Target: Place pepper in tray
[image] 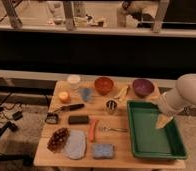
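Wooden table [119, 145]: pepper [93, 130] well apart from gripper [163, 121], jaws open, over tray [150, 141].

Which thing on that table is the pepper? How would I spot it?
Start at the big green tray on the right of the table, where the gripper hovers. Left of it, past a fork, lies the pepper. It is the only slim, orange-red stick there; the round orange fruit sits farther back.
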{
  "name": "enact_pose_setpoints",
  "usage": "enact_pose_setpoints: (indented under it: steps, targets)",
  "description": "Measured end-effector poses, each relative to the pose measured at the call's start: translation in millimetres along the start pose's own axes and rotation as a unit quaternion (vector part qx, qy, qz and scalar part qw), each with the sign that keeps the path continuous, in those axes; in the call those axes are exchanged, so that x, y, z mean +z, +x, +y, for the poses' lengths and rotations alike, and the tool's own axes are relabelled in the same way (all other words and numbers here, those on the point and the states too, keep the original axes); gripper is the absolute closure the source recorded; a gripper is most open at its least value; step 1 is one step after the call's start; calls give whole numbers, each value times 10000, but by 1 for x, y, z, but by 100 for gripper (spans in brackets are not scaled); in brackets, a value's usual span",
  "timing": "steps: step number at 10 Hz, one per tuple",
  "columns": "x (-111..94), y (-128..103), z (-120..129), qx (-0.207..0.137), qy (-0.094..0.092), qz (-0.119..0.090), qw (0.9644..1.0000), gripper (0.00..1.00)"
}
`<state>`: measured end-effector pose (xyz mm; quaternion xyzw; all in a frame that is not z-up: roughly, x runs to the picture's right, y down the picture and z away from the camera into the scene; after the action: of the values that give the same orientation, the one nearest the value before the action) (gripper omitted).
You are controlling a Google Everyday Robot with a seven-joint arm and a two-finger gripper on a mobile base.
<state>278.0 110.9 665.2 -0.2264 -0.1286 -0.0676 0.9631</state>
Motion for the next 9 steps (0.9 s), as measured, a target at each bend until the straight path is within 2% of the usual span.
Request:
enact_pose_setpoints:
  steps: [2, 5, 6, 7, 9]
  targets:
    - [-1, -6, -1, -290, 121, -102, 9995, 20]
    - [-1, -21, 3, -981, 244, -426, 9940, 20]
    - [-1, -26, 4, -1195, 269, -534, 9910, 20]
    - [-1, -36, 5, -1534, 306, -705, 9852, 20]
    - [0, -47, 10, -1966, 357, -926, 9754, 20]
